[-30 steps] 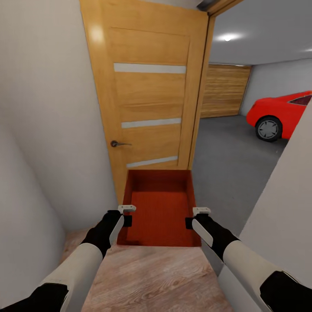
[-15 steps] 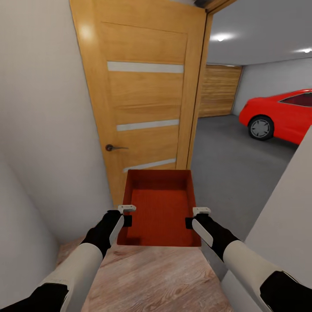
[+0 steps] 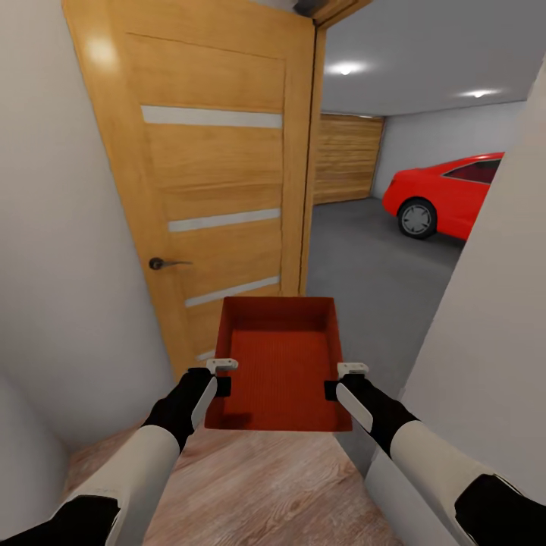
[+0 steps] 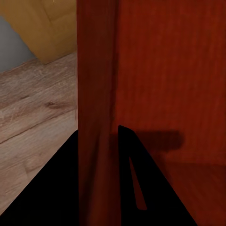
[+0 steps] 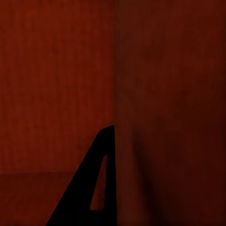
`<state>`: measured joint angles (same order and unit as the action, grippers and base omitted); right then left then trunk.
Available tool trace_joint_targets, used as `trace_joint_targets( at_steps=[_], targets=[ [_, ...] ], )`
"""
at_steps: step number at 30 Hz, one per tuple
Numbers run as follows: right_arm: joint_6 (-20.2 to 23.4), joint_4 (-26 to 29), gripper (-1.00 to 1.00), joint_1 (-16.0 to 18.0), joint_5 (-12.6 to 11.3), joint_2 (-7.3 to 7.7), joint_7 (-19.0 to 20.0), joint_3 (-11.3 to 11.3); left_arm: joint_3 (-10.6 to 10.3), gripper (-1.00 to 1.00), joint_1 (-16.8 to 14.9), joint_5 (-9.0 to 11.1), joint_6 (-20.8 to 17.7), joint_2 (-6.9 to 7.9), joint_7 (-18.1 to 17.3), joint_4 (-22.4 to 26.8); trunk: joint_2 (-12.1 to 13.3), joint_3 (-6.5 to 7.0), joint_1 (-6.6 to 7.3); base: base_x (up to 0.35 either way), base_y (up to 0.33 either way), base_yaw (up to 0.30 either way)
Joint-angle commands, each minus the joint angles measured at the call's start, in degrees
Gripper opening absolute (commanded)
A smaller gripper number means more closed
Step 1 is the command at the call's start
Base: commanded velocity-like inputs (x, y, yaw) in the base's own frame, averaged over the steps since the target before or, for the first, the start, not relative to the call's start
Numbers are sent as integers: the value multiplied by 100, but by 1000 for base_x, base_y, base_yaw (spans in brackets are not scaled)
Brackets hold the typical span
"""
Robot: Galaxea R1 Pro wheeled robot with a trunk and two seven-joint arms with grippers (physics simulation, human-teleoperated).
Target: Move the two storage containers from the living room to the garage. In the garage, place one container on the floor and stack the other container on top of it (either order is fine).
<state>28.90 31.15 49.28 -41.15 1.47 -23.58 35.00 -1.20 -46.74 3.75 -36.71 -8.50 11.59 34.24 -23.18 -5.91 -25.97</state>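
Matt ribbed red-orange storage container (image 3: 280,364), glossy wood-grain door (image 3: 216,174), plank flooring (image 3: 265,493), matt grey garage floor (image 3: 371,273)

Storage container (image 3: 279,364): red-orange rectangular box, lidless, thin straight walls, ribbed bottom, nothing inside. Was held level in air, long axis pointing away toward wooden door (image 3: 216,182), its far end just short of door's lower edge. Below it light wood-plank flooring (image 3: 258,493). Garage (image 3: 394,152) lay past door, its floor (image 3: 379,265) dark grey.
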Motion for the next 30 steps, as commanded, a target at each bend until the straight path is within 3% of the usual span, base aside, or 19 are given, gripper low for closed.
trace_joint_targets(
  at_steps=[1,12,30],
  targets=[
    [-121,14,-100,11,274,319,-95,-275,-12,-100,-2,17,-38,6,60,1,-14,-13,-4,0,0,-259],
    [-121,14,-100,11,274,319,-95,-275,-12,-100,-2,20,-40,7,50,-5,-14,-13,-4,17,9,-234],
    [-121,14,-100,11,274,323,-92,-275,-12,-100,-2,20,-55,3,53,-5,-14,-13,-4,234,204,-15]
  ],
)
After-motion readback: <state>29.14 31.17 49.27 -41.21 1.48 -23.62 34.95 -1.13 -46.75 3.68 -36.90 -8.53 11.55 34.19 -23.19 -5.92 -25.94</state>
